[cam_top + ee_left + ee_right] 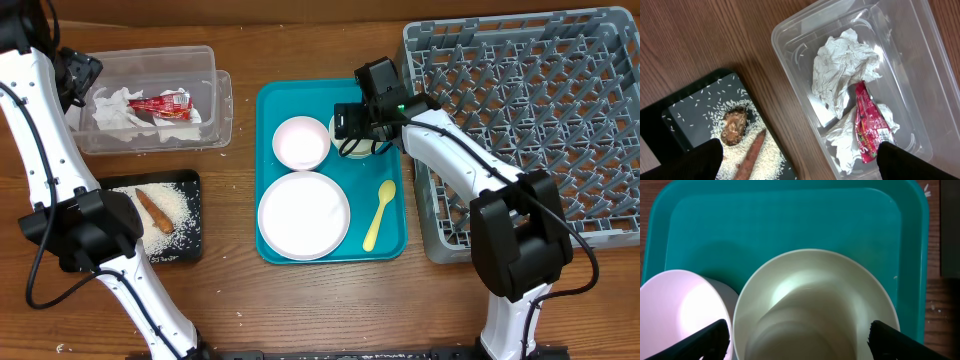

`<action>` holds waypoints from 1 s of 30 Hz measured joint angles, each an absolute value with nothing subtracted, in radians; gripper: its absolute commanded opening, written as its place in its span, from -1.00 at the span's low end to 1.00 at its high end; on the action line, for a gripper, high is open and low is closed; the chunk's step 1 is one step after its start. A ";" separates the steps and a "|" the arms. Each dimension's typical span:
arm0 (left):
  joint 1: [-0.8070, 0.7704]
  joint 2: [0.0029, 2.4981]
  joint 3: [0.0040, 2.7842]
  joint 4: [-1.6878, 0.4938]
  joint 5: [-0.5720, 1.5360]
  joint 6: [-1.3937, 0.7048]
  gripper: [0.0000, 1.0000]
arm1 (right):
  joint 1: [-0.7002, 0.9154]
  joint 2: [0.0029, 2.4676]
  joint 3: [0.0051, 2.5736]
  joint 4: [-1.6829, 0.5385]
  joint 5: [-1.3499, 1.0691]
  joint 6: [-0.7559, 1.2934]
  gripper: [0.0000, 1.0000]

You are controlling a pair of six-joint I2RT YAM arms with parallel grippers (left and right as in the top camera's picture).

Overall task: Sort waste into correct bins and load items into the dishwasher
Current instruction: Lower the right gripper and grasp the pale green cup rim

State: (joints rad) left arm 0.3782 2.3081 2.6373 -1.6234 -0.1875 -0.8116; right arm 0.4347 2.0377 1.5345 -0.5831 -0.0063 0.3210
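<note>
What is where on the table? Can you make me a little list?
clear tub: white napkins, red wrapper
black tray: rice, brown stick, brown lump
teal tray: plate, pink bowl, pale bowl, yellow spoon
dish rack: right of teal tray
left gripper: open, above clear tub and black tray
right gripper: open, fingers either side of pale bowl

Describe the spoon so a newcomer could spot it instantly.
Find the teal tray in the middle of the table. Near its right edge, beside the big round plate, lies the spoon. It is the only long, thin, pale yellow piece; its neighbours are round.
</note>
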 measured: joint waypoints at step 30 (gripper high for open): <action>0.378 2.308 2.637 -1.623 -0.187 -0.812 1.00 | 0.435 2.049 1.585 -0.676 0.005 0.366 0.36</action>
State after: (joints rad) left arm 0.3782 2.3077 2.6373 -1.6234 -0.1875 -0.8116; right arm 0.4347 2.0487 1.5852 -0.6758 0.0048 0.3660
